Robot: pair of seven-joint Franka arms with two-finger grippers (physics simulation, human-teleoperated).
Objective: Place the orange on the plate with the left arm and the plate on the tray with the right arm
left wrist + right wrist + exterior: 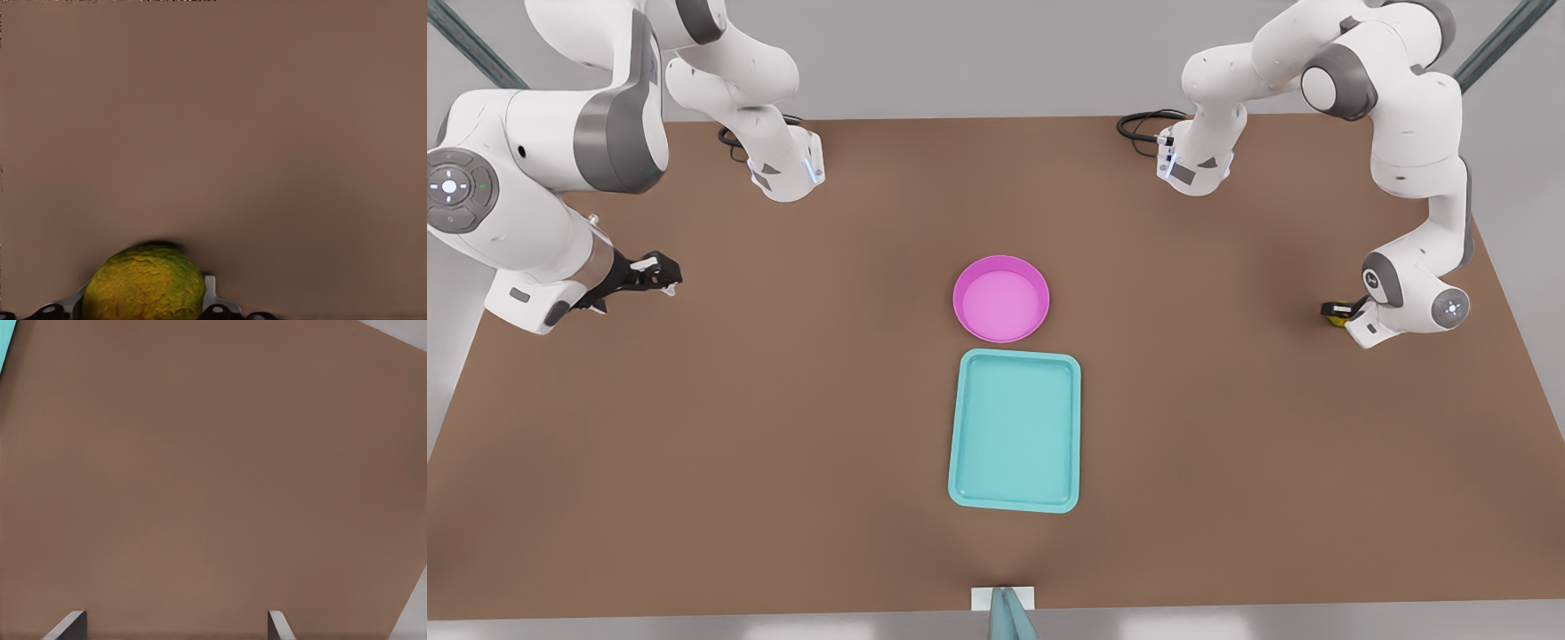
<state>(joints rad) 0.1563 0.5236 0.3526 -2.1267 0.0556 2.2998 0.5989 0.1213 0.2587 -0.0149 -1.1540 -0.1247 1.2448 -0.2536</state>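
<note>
Front view: you get only a yellow sliver of the small bumpy yellow-orange fruit [1337, 320]. The left gripper [1332, 310] clamped on it is mostly buried under its own white wrist.

Left wrist view: the fruit's underside is cut off at the edge, and the fingers [210, 290] sit on either side of it.

Right wrist view: the rectangular teal tray [5, 340] is reduced to a corner. The right gripper [173, 627] shows only its fingertips, spread wide.

Front view, table's near edge: grey-blue object [1009, 618], cropped, can't identify.
</note>
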